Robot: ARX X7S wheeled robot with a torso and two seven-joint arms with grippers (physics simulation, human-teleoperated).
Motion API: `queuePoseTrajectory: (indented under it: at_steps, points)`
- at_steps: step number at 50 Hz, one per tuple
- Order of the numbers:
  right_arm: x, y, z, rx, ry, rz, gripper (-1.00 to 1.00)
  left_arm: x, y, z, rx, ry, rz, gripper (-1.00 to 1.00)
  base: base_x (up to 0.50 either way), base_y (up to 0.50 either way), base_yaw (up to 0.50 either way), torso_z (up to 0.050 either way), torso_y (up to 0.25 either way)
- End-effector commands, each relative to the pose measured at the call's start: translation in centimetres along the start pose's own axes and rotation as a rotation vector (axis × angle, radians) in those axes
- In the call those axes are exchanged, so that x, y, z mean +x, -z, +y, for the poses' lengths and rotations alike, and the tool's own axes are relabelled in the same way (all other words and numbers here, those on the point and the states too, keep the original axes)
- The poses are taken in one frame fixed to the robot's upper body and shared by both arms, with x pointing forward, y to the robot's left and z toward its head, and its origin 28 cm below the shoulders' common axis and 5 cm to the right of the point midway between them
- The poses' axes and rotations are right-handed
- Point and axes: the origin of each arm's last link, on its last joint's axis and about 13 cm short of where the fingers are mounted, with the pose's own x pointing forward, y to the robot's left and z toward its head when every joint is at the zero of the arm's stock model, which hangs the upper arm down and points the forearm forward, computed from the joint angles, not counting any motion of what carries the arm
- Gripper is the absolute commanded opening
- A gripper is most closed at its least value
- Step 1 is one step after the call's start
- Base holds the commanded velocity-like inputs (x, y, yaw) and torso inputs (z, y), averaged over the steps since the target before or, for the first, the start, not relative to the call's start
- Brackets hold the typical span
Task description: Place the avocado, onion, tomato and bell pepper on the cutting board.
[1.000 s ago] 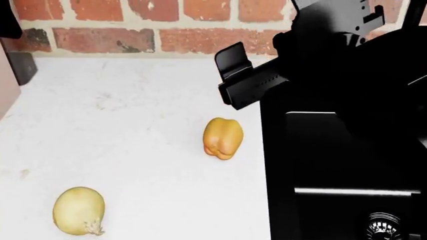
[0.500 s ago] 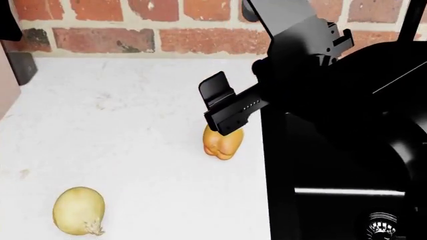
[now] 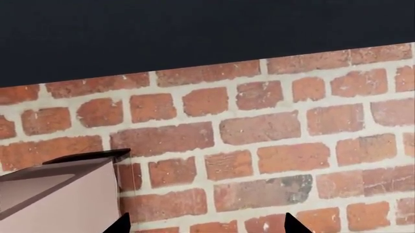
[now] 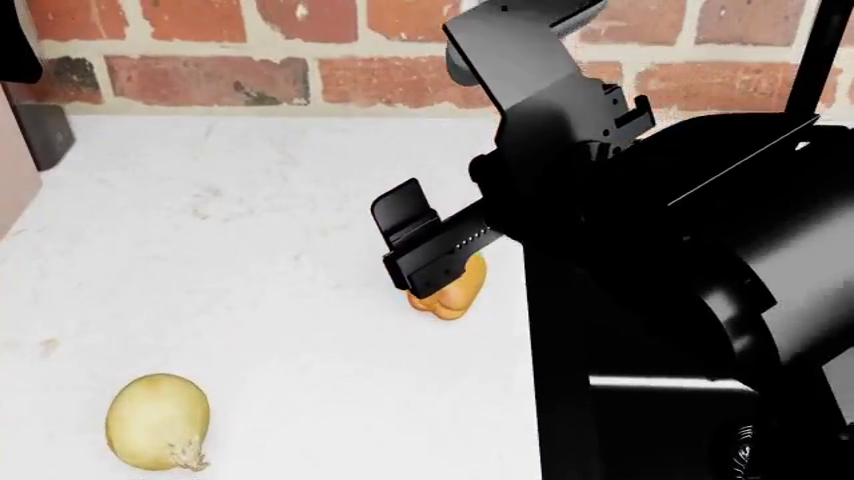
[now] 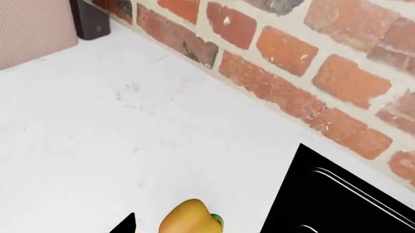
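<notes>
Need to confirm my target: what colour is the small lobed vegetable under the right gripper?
Yellow-orange, a glossy lobed bell pepper, with a bit of green stem showing; clearest in the right wrist view.

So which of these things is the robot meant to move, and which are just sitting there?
For the job:
- bell pepper, under the right gripper
- onion, near the front of the white counter

Just there:
- brick wall
- black panel beside the pepper
- pinkish box

No avocado, tomato or cutting board in view.

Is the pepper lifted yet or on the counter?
On the counter. The pepper rests there under the right gripper, whose open fingers have not closed on it.
</notes>
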Motion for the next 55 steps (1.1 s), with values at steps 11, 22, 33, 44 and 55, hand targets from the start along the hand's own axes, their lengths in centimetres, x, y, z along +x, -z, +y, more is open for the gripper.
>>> queuePoseTrajectory:
  at_steps: [11,22,33,44,55]
  points:
    - [2.8,1.6,-0.2,0.043,-0.019,0.031,1.00,-0.2,0.3,0.0,0.001,-0.003,0.006,1.00,0.00,0.00,0.00,0.000,0.000]
    - [3.7,2.4,-0.1,0.066,-0.034,0.039,1.00,-0.3,0.5,-0.1,0.002,-0.004,0.009,1.00,0.00,0.00,0.00,0.000,0.000]
    - [4.5,3.4,0.1,0.084,-0.050,0.058,1.00,-0.3,0.5,0.0,0.001,-0.005,0.010,1.00,0.00,0.00,0.00,0.000,0.000]
    - [5.7,3.9,0.1,0.098,-0.053,0.065,1.00,-0.4,0.7,-0.1,-0.002,-0.003,0.013,1.00,0.00,0.00,0.00,0.000,0.000]
    - [6.4,4.5,0.0,0.105,-0.053,0.080,1.00,-0.4,0.8,-0.1,-0.001,-0.004,0.016,1.00,0.00,0.00,0.00,0.000,0.000]
